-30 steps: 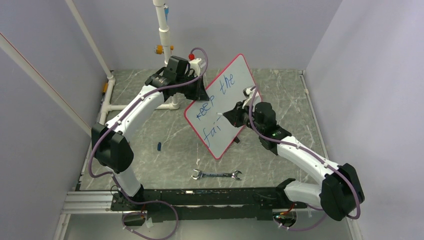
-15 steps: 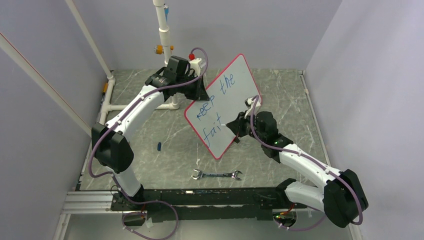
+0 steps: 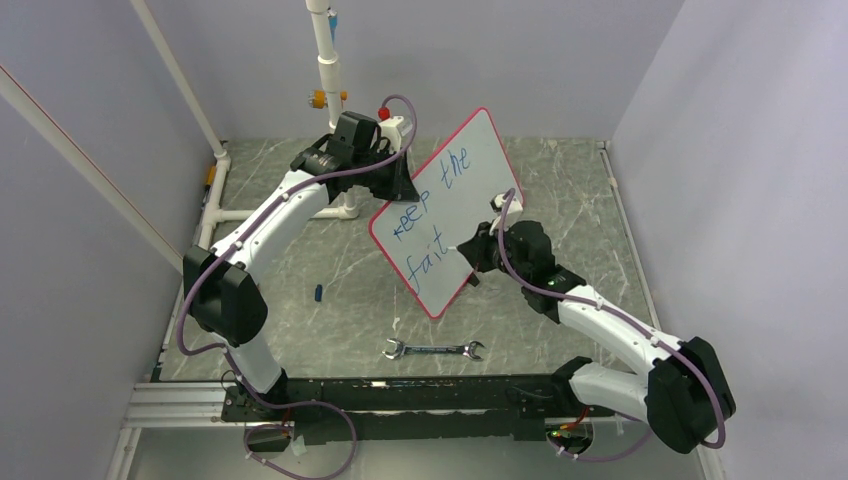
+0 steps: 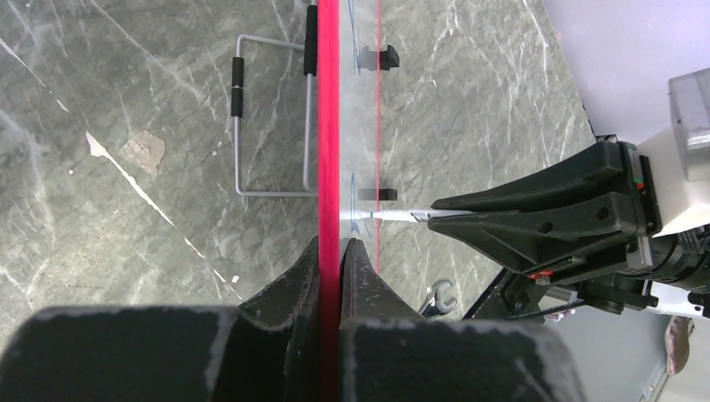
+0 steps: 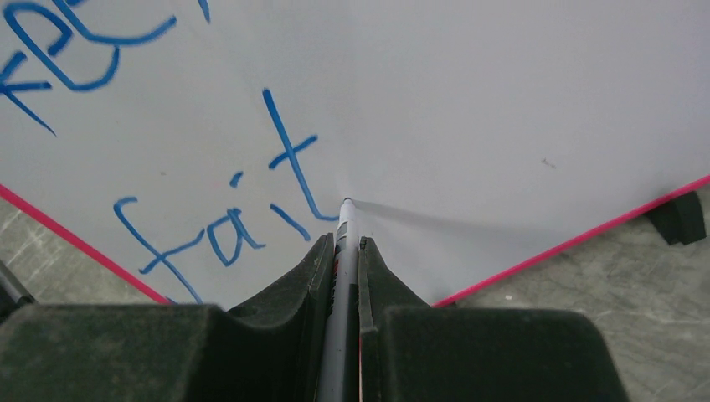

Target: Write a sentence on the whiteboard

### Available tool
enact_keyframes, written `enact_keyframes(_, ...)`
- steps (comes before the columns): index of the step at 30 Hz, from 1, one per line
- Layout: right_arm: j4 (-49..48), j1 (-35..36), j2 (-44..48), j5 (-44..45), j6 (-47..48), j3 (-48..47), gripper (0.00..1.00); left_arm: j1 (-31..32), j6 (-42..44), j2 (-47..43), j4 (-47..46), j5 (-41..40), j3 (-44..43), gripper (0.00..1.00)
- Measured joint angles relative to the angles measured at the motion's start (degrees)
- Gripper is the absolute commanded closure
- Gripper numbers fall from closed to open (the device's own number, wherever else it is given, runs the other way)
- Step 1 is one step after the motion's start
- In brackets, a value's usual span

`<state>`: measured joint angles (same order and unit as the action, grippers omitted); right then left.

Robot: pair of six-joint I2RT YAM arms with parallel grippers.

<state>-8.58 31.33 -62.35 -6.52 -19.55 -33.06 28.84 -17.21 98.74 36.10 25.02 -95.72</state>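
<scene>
The whiteboard (image 3: 470, 170), white with a red-pink rim, stands tilted on the marble floor. My left gripper (image 3: 403, 186) is shut on its upper left edge; in the left wrist view the red rim (image 4: 328, 126) runs between the fingers. The sentence (image 3: 430, 205) in blue marker reads "keep the fait". My right gripper (image 3: 466, 247) is shut on a marker (image 5: 342, 251) whose tip touches the board just right of the "t" (image 5: 289, 155). The marker tip also shows in the left wrist view (image 4: 377, 215).
A metal wrench (image 3: 433, 350) lies on the floor in front of the board. A small blue cap (image 3: 318, 292) lies to the left. A wire stand (image 4: 251, 117) sits behind the board. White pipes (image 3: 328, 60) stand at the back left.
The "t" of "fait" was completed with its long downward stroke. My right gripper moved down and slightly right along the board with the marker. The left arm has not moved.
</scene>
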Motion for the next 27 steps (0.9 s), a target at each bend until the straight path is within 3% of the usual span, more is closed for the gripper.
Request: enact_keyframes(27, 0.46, -0.63, -2.6, 3.04, 1.49, -10.45, 1.0, 0.26, 0.02, 0.0, -0.04, -0.07, -0.15, 1.0)
